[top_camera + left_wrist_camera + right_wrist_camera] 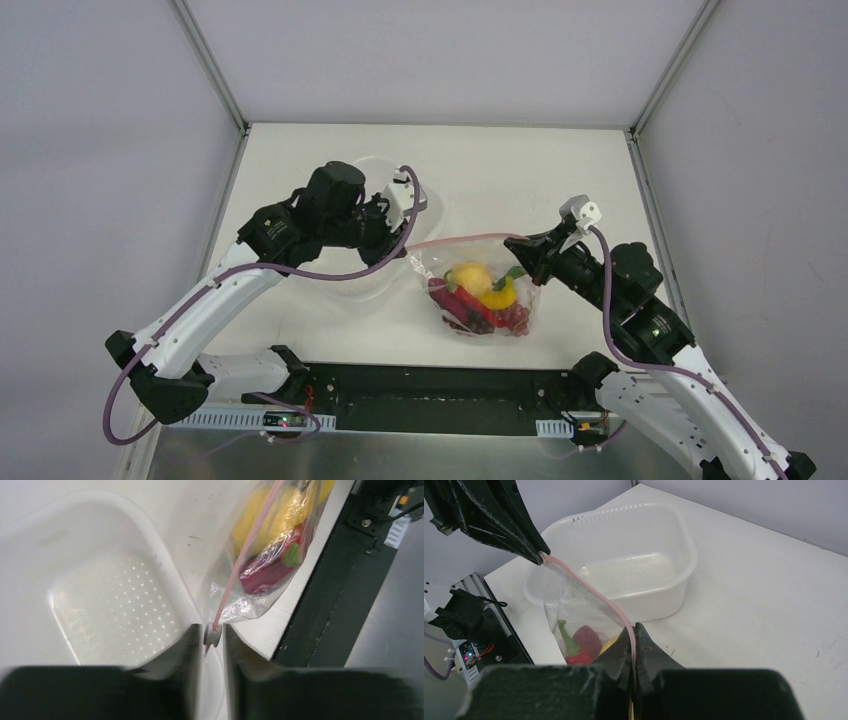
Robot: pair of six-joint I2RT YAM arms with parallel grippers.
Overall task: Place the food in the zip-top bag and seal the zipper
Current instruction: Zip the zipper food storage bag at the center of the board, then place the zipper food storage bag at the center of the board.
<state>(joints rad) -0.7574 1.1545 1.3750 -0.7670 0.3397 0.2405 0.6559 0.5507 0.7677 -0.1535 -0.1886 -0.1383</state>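
Top external view: zip-top bag [482,300] near the front edge of the white surface [500,170], between 2 arms. Inside, round yellow fruit [470,277], banana [502,296], red chili [468,303], dark grape bunch [517,318]. On the left end of the zipper [465,238], left pincer [405,240] slightly open; on the right end, right pincer [522,243] pinched closed. Pink strip stretched taut between both, bag hanging below it. Just beside the bag, under the left pincer, white tub [362,291].

Left claw [213,633] base: dark blur
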